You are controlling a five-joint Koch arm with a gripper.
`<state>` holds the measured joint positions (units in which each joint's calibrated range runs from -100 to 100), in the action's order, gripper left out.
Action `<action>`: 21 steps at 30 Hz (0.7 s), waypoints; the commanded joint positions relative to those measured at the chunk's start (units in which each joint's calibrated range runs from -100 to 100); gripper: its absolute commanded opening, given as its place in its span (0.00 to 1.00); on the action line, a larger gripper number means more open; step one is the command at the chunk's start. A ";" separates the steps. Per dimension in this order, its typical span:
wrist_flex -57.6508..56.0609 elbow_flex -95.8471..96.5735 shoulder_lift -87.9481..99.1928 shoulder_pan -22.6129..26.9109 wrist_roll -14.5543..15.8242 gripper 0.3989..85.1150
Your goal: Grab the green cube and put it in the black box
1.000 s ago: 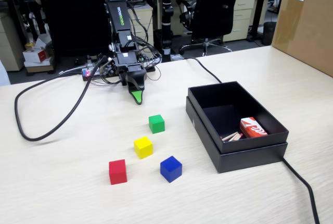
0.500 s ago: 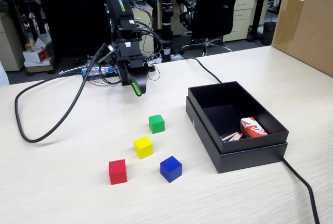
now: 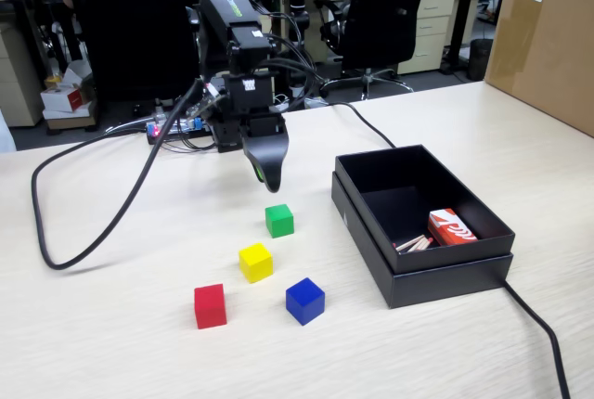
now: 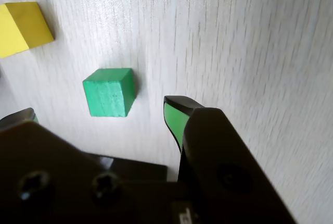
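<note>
The green cube sits on the pale wooden table, left of the black box. My gripper hangs above the table just behind the cube, pointing down, apart from it. In the wrist view the green cube lies just ahead of the gripper, in line with the gap between its jaws. The gripper is open, its green-padded fingertips wide apart with nothing between them.
A yellow cube, a red cube and a blue cube lie in front of the green one. The black box holds a red-and-white packet and some sticks. Cables loop on the left; a cardboard box stands at the back right.
</note>
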<state>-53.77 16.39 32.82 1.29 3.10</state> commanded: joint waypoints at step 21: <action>-0.52 -11.67 -24.50 0.05 0.29 0.54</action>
<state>-53.77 7.90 8.35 1.39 3.59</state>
